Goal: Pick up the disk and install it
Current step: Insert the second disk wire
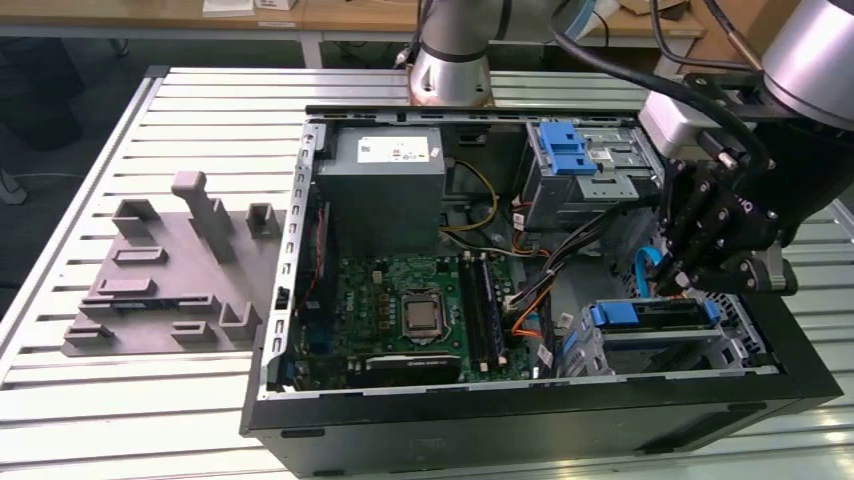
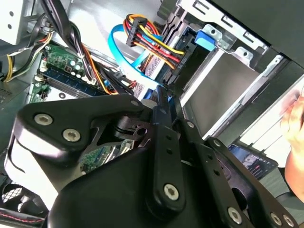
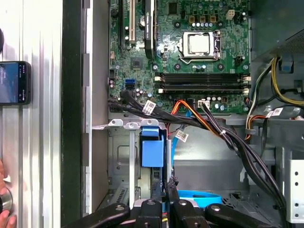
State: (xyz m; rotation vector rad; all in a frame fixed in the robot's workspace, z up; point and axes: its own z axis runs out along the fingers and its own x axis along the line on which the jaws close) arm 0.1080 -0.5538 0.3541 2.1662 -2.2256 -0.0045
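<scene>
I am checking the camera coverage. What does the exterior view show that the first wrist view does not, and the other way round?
Exterior view: the grey fixture block beside the computer case, and the arm's base behind it. First wrist view: a phone lying outside the case, and part of a hand. Both: the motherboard's processor socket, the blue latch on the drive bay, and the gripper near that bay.

The blue-framed disk (image 1: 650, 318) sits seated in the case's bay.
</scene>
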